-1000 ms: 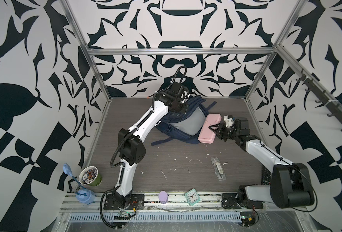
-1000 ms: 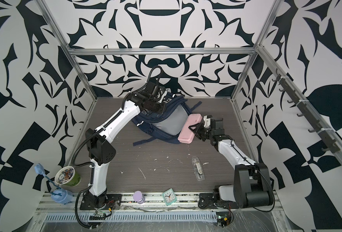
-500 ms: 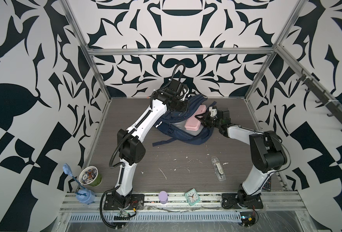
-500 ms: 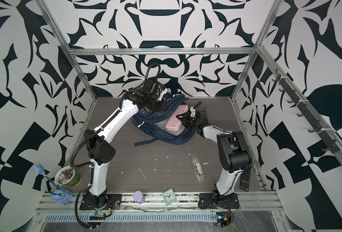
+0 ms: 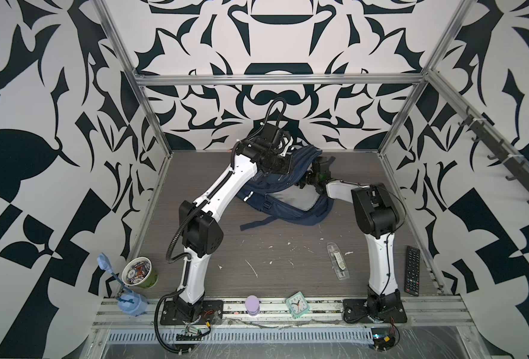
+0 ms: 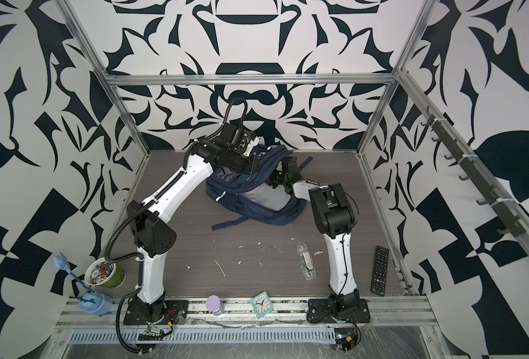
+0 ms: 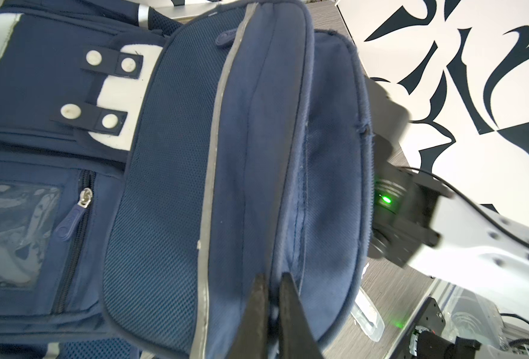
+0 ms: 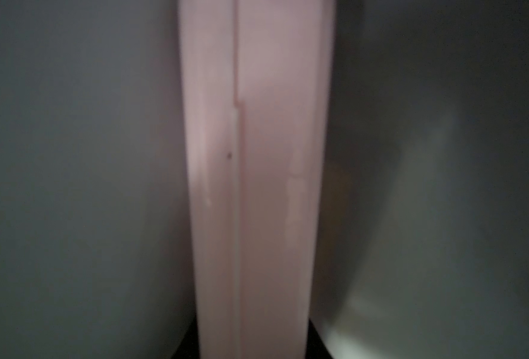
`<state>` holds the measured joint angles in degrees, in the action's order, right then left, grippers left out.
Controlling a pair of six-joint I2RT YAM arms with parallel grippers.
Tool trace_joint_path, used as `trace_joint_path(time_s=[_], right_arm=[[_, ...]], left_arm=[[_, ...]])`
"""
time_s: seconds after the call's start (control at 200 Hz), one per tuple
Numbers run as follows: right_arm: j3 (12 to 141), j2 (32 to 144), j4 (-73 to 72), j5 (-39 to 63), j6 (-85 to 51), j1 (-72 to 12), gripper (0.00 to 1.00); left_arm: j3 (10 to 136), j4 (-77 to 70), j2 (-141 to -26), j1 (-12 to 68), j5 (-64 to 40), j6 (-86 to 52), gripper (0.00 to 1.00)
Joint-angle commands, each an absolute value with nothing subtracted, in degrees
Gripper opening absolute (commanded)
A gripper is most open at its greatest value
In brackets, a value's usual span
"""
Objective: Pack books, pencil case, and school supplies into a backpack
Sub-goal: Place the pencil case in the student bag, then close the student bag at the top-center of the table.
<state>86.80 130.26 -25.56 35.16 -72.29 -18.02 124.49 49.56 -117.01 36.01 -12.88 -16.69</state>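
At 4 o'clock the packet (image 5: 337,261) lies flat on the table (image 5: 257,248), apart from both arms. At 12 o'clock sits the backpack (image 5: 291,199), with the left gripper (image 7: 272,279) jaws pinched narrow on its opening rim. From 2 o'clock the right gripper (image 5: 306,182) reaches inside, jaws clamped on the pencil case (image 8: 257,186), which is edge-on against grey lining.

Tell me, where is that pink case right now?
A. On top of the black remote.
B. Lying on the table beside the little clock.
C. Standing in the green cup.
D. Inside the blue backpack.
D: the right wrist view shows the pink case edge-on between dim fabric walls, and in both top views the table shows no pink outside the backpack.
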Motion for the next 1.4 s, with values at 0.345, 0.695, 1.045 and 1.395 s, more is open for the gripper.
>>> trace_joint_path(time_s=[0.345,0.695,1.045,1.395], right_arm=[[119.9,142.6,-4.7,40.2,-64.0,-23.0,0.28],[113.6,136.9,2.3,39.0,-56.2,-22.2,0.6],[95.2,121.4,8.1,34.1,-47.3,-16.9,0.67],[72.4,98.7,13.7,18.8,-39.2,-14.7,0.65]], left_arm=[[117.8,42.5,-109.4,36.9,-19.3,-20.3,0.0],[116.8,41.4,-111.1,35.5,-16.4,-20.0,0.0],[118.9,41.2,-113.5,33.6,-15.9,-21.4,0.0],[123.0,42.8,-121.5,35.1,-18.0,-21.7,0.0]])
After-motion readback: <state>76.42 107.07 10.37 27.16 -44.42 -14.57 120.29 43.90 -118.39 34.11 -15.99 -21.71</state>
